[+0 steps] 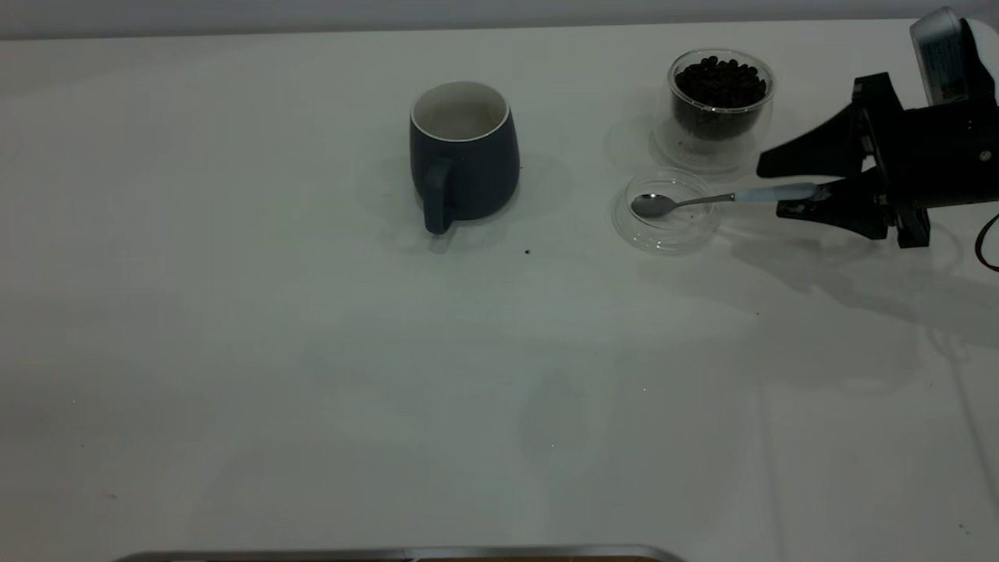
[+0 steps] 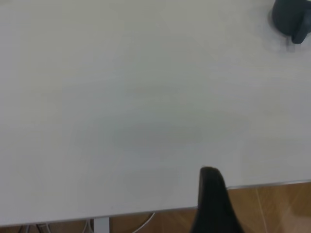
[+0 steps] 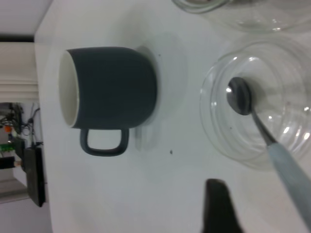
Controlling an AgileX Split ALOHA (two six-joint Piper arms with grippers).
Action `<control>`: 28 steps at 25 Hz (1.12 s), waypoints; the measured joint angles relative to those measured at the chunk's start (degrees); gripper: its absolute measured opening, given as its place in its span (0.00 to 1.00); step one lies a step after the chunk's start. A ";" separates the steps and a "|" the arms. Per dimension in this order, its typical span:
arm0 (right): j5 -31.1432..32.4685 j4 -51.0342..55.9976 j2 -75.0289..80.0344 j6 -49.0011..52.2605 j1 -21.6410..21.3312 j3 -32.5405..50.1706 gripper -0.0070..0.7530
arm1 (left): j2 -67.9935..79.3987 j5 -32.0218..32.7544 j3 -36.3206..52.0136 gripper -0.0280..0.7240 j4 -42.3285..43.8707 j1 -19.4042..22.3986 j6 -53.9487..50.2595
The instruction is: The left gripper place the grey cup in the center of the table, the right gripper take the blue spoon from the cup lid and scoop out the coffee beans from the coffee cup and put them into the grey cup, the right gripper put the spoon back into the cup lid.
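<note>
The grey cup [image 1: 466, 152] stands upright on the table [image 1: 312, 351] near its middle, handle toward the front; it also shows in the left wrist view [image 2: 290, 17] and the right wrist view [image 3: 109, 87]. The coffee cup [image 1: 719, 109] holds the coffee beans [image 1: 719, 82] at the back right. In front of it the blue spoon [image 1: 702, 200] lies with its bowl in the cup lid [image 1: 671, 236]. My right gripper [image 1: 773, 189] is open, its fingers either side of the spoon's handle end. In the right wrist view one finger [image 3: 218, 204], the spoon [image 3: 239, 97] and the lid [image 3: 209, 111] show. My left gripper [image 2: 262, 204] hangs open and empty over the table edge.
A dark speck [image 1: 527, 251] lies in front of the grey cup. A metal edge [image 1: 390, 554] runs along the table's front. The table's left side and front are bare white. Wooden floor [image 2: 272, 208] shows past the table edge in the left wrist view.
</note>
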 joint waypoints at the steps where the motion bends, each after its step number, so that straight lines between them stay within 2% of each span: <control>1: 0.00 0.00 0.00 0.41 0.00 0.00 0.76 | 0.00 0.00 0.00 0.78 0.00 0.00 0.00; 3: -0.51 -0.13 0.00 1.55 0.00 0.00 0.85 | 0.00 0.00 0.00 0.78 0.00 0.00 0.00; 6: -2.37 -0.78 0.00 3.52 0.00 0.00 0.90 | 0.00 0.00 0.00 0.78 0.00 0.00 0.08; 12: -6.19 -4.03 0.00 6.77 0.05 0.00 0.90 | 0.00 0.00 0.00 0.78 0.00 0.00 0.08; 19: -6.72 -9.89 -2.00 10.34 -1.64 0.00 0.88 | 0.00 0.00 0.00 0.78 0.00 0.00 0.08; 24: -7.10 -19.27 -11.96 18.17 -3.73 0.00 0.87 | 0.00 0.00 0.00 0.78 0.00 0.00 0.08; 28: -6.88 -31.23 -22.86 31.46 -3.91 0.00 0.86 | 0.00 0.00 0.00 0.78 0.00 0.00 0.08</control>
